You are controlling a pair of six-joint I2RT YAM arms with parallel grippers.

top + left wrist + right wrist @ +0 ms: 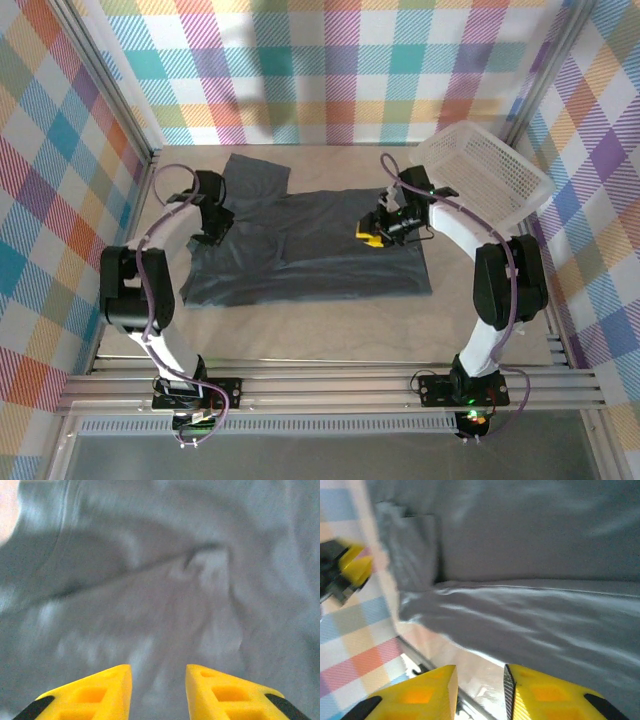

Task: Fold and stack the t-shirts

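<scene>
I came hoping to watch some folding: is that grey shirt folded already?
Not yet: the t-shirt lies spread wide across the table, one sleeve sticking out.

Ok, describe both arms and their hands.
The left arm and right arm have white links, black joints and looping purple cables. The left hand and right hand each have two yellow wedge fingers with recessed pockets and black bases.
</scene>
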